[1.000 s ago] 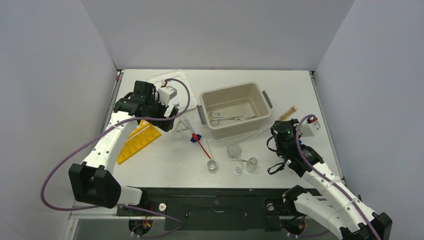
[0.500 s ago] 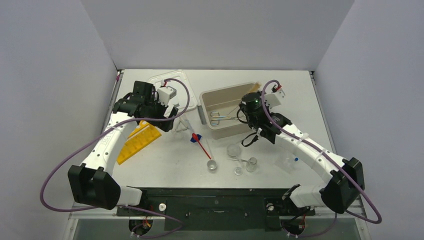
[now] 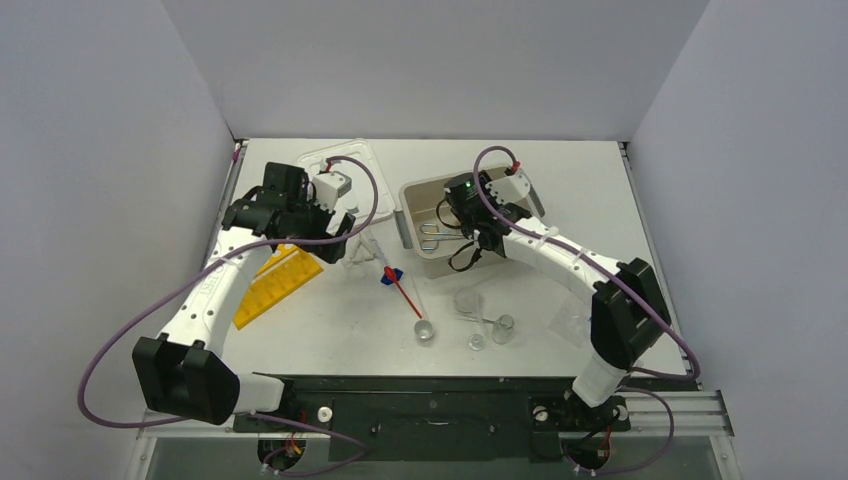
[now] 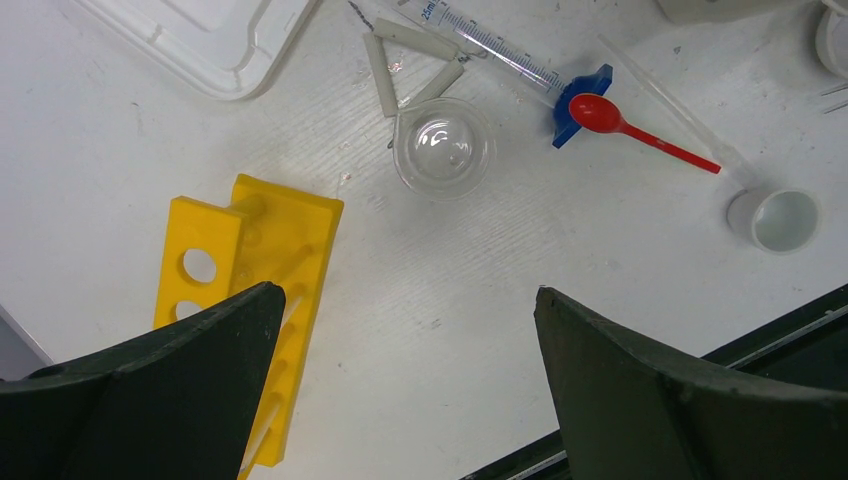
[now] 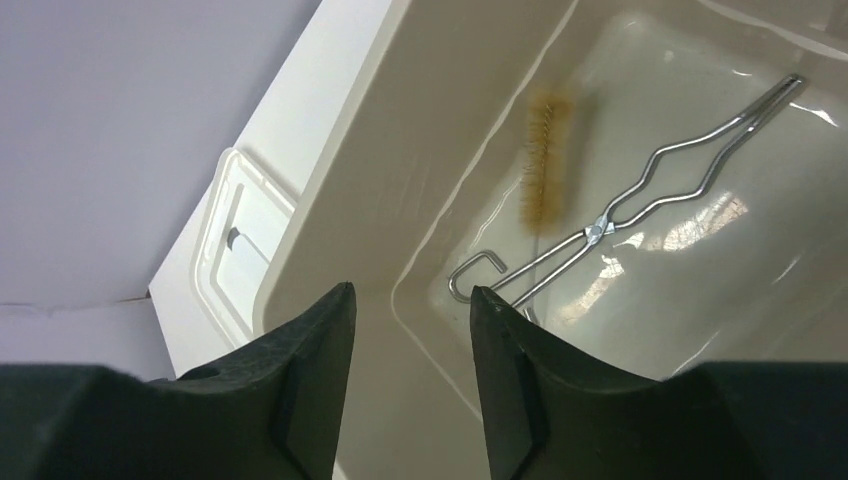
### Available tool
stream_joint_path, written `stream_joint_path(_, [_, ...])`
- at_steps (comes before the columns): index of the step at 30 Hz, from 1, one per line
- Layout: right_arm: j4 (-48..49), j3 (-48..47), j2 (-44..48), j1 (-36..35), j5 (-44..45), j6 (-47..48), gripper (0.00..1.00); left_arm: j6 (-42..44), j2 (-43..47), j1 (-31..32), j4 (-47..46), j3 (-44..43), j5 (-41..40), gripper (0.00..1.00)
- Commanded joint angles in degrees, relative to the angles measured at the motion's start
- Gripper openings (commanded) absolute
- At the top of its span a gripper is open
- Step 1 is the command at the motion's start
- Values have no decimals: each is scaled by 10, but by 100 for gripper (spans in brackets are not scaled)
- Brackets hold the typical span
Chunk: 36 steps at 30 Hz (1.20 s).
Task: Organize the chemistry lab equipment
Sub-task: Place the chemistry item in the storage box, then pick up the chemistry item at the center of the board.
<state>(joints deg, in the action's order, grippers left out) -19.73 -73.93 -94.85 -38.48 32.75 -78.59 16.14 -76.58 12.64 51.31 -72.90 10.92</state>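
Observation:
My right gripper (image 5: pixel 412 290) hangs open over the left end of the beige tub (image 5: pixel 400 180), with nothing between its fingers. Below it in the tub lie a tan bristle brush (image 5: pixel 548 150) and the metal tongs (image 5: pixel 650 190). From above, the right gripper (image 3: pixel 452 215) sits over the tub (image 3: pixel 405 215), beside the tongs (image 3: pixel 440 237). My left gripper (image 4: pixel 407 292) is wide open and empty above bare table, between the yellow holed rack (image 4: pixel 260 250) and a round glass dish (image 4: pixel 443 147). A red spatula (image 4: pixel 640 130) lies against a blue cap (image 4: pixel 585 92).
The white lid (image 3: pixel 340 160) lies at the back left behind the left gripper (image 3: pixel 338 225). Small clear beakers (image 3: pixel 503 328) and a white cup (image 3: pixel 425 332) stand near the front edge. A graduated tube (image 4: pixel 490 45) and a white triangle (image 4: pixel 405 60) lie near the dish.
The right arm swung from the table's right side to over the tub, carrying the brush. Its jaws have opened and the brush now lies in the tub. The left arm stayed put.

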Motion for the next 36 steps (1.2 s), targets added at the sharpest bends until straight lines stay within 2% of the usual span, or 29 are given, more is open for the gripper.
stream_joint_path(1, [-21, -72, -5, 5, -6, 27, 46, 6, 21, 0, 0, -5, 2, 96])
stream_joint_path(2, [-22, -74, -1, 8, -7, 33, 51, 6, 21, 0, 0, -3, 2, 96])
stream_joint_path(4, [-29, -82, 7, 11, -11, 47, 54, 6, 20, 0, -1, 0, 2, 96])
stream_joint_path(8, [-18, -43, 65, 12, -5, 75, 50, 5, 20, 0, -2, 0, 2, 97])
stream_joint_path(12, [-9, 66, 168, 16, 13, 78, 44, 6, 21, 0, -3, -1, 2, 96])
stream_joint_path(16, [-4, 221, 282, 35, 13, 57, 37, 5, 19, 0, -2, -3, 5, 97])
stream_joint_path(20, [-8, 313, 367, 55, 2, 53, 32, 6, 19, 0, -2, -2, 5, 97])
stream_joint_path(25, [-2, 367, 370, 59, -17, 44, 38, 4, 19, 1, -2, -3, 7, 97])
stream_joint_path(36, [78, 369, 226, 49, -8, 50, 42, 7, 23, 1, 4, -5, -1, 96])
